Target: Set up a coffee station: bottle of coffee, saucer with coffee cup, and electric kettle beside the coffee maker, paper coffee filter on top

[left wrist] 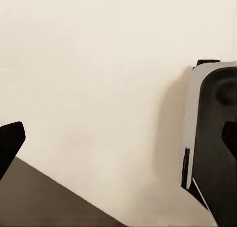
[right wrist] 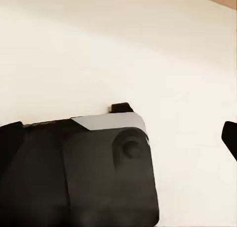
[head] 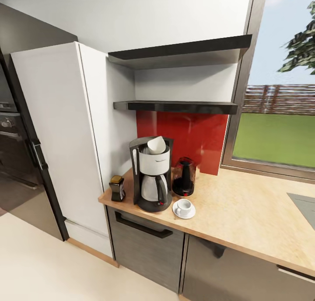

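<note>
My grippers are both open and empty. The coffee cup (head: 184, 205) on its saucer (head: 176, 211) looks fragile; I would take its rim.

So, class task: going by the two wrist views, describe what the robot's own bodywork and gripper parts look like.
Little shows. Left wrist view: a black fingertip and a rounded black housing with a pale grey shell. Right wrist view: a similar black block, grey-topped, and a black fingertip. No cables visible, just a small red-orange mark on the housing's edge in the left view.
</note>
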Robot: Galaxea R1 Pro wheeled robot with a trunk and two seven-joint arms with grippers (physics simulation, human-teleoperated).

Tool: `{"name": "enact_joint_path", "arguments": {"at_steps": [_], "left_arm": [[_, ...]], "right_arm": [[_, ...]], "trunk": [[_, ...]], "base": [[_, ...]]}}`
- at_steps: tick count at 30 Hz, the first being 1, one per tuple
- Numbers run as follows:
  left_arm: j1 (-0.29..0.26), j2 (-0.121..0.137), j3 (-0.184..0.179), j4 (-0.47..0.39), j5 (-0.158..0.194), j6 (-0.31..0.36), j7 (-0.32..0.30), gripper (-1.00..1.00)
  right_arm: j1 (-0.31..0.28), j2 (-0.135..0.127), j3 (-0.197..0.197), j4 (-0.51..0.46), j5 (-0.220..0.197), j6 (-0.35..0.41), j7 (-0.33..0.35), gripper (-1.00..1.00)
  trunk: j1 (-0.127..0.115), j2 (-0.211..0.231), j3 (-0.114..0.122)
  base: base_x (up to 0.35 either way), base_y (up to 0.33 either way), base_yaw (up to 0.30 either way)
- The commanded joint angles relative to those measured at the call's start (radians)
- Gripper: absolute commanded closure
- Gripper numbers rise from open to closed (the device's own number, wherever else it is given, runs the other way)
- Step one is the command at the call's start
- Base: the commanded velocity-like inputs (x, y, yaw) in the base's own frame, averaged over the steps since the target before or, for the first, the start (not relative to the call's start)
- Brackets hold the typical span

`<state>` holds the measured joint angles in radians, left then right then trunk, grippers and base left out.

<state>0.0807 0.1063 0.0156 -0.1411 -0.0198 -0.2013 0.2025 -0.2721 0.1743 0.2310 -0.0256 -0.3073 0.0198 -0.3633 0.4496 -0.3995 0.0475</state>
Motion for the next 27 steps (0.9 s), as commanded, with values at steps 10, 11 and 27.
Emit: {"name": "enact_joint_path", "arguments": {"at_steps": [10, 11, 27], "left_arm": [[0.001, -0.034, 0.007, 0.127, 0.006, 0.348, -0.006, -1.00], [0.001, -0.035, 0.007, 0.127, 0.006, 0.373, -0.005, -1.00], [0.001, -0.033, 0.000, 0.124, 0.002, 0.384, -0.003, -1.00]], "right_arm": [[0.074, 0.000, 0.009, 0.000, -0.025, 0.173, 0.054, -1.00], [0.082, 0.000, 0.009, 0.000, -0.025, 0.174, 0.054, -1.00], [0.102, -0.005, 0.011, -0.007, -0.025, 0.163, 0.056, -1.00]], "trunk": [[0.000, 0.000, 0.000], [0.000, 0.000, 0.000], [0.000, 0.000, 0.000]], "base": [[0.000, 0.000, 0.000], [0.000, 0.000, 0.000], [0.000, 0.000, 0.000]]}}
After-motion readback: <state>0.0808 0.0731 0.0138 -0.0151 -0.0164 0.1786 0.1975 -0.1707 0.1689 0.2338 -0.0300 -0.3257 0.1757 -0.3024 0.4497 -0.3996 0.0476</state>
